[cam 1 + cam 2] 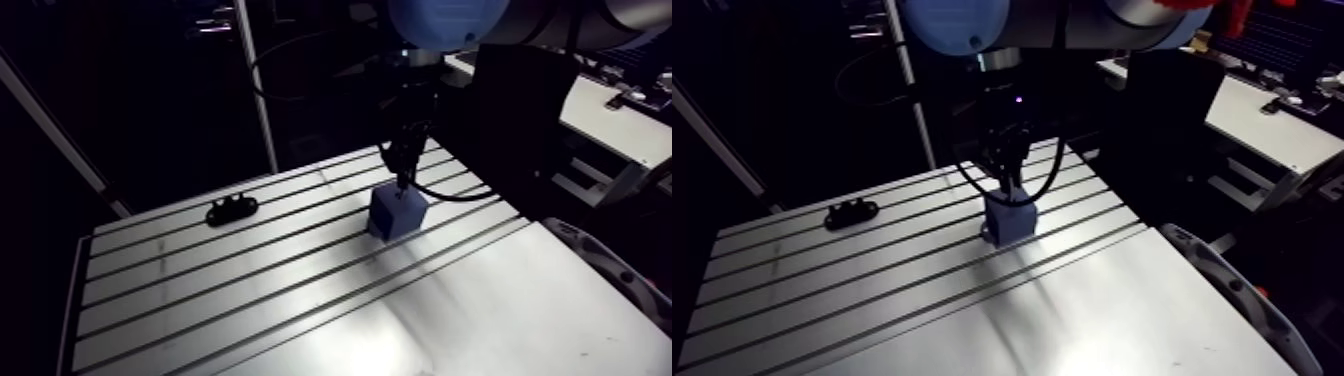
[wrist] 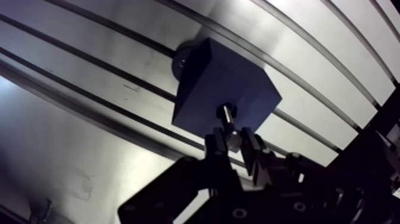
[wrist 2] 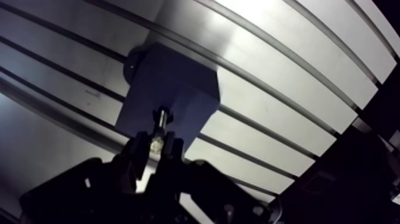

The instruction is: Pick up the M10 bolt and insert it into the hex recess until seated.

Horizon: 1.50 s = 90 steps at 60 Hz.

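In the arm view the gripper [image 1: 401, 178] hangs straight over one blue block [image 1: 397, 212] on the table [image 1: 300, 320]. It is small and dark here, so its fingers and anything they carry cannot be made out. One black part [image 1: 231, 209] lies on the table at about 9 o'clock from the block, well apart. Its shape is hard to read. The table's near edge is cut off.

In the wrist view the two fingers [image 2: 218, 145] are closed on one bolt [image 2: 228, 118] and pinch its head between them. The bolt points away from the gripper, and its far end enters the dark recess in the block's top face near the corner closest to the fingers. The hex recess shows as a dark opening around the shank, but it is impossible to tell how deep the bolt sits. One round piece [image 2: 180, 59] peeks out at the block's far corner, mostly hidden behind it.
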Motion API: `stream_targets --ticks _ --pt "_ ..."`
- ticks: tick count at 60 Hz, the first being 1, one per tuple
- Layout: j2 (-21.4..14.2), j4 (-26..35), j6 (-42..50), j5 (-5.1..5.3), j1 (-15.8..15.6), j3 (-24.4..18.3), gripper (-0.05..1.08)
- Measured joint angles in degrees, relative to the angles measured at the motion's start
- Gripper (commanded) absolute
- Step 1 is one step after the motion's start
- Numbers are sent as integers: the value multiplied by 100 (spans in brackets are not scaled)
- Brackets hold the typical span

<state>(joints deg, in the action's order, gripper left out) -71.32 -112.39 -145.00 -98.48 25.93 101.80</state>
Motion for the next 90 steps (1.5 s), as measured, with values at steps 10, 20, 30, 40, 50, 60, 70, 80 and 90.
stream_targets --ticks 10,20,30,40,50,60,70,80,90 --pt "9 1 1 1 0 7 101" --pt "11 -3 -2 2 0 9 101" --pt "11 -3 -21 6 0 10 101" --pt "16 -4 -94 8 4 3 101" --pt "17 0 -144 9 7 -2 102" --pt "17 2 -178 9 8 -9 102" --pt "12 2 -194 8 9 -18 102" --pt "10 2 -198 8 9 -22 102" --pt "10 2 -200 7 9 -13 102"
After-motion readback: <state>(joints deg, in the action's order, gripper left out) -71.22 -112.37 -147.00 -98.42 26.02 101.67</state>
